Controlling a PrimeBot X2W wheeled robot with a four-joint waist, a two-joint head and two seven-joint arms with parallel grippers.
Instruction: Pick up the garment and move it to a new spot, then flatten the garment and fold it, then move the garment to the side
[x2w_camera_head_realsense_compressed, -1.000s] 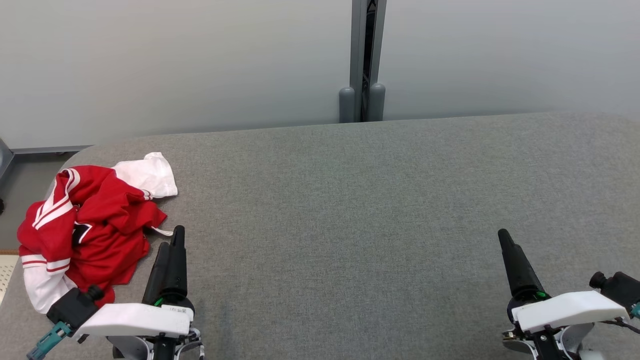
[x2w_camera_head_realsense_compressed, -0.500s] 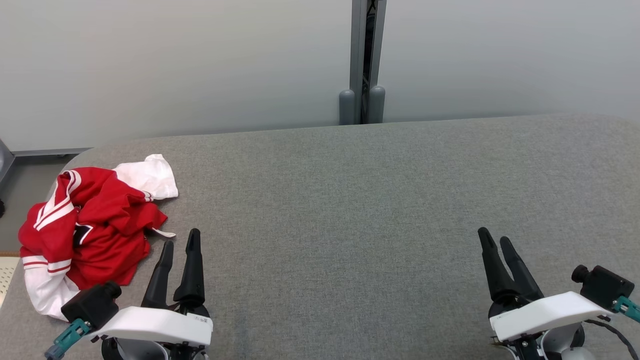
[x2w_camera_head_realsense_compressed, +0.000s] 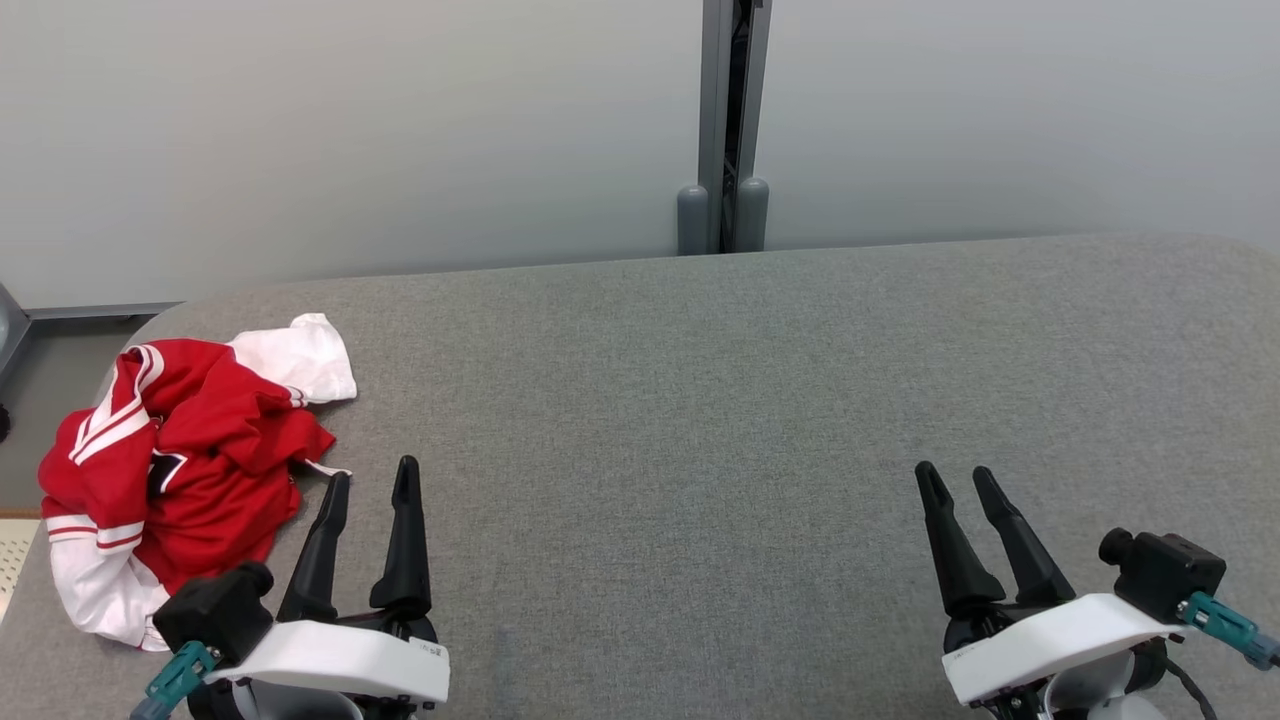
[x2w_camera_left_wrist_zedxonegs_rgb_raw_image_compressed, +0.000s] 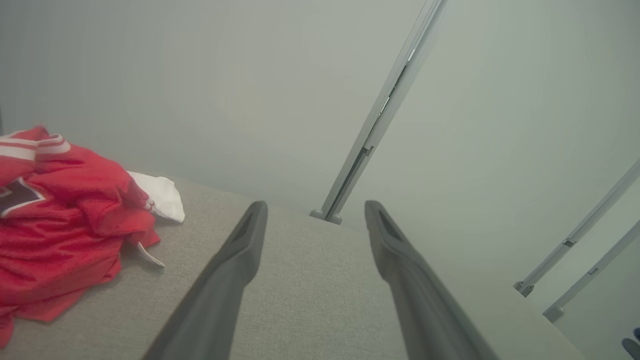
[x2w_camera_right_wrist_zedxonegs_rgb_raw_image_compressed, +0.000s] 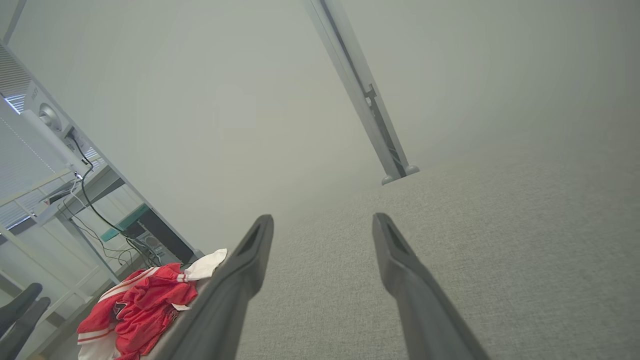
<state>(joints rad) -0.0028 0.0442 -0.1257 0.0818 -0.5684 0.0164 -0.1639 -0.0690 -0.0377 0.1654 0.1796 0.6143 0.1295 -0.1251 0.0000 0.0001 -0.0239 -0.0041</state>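
The red-and-white garment (x2w_camera_head_realsense_compressed: 170, 470) lies crumpled in a heap at the left end of the grey fabric-topped bench (x2w_camera_head_realsense_compressed: 700, 400), with one white sleeve trailing toward the near edge. Just beside it stands the left claw (x2w_camera_head_realsense_compressed: 372, 470), its fingers spread apart and gripping nothing, the nearer fingertip close to a small white tab of the cloth. The right claw (x2w_camera_head_realsense_compressed: 955, 470) is well apart toward the other end, spread the same way and holding nothing.

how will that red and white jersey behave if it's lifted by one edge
The jersey lies crumpled in soft folds, so it is likely floppy and will drape and unfurl. Its thin, mesh-like cloth suggests it is light. On the fabric-covered table it may drag rather than slide.
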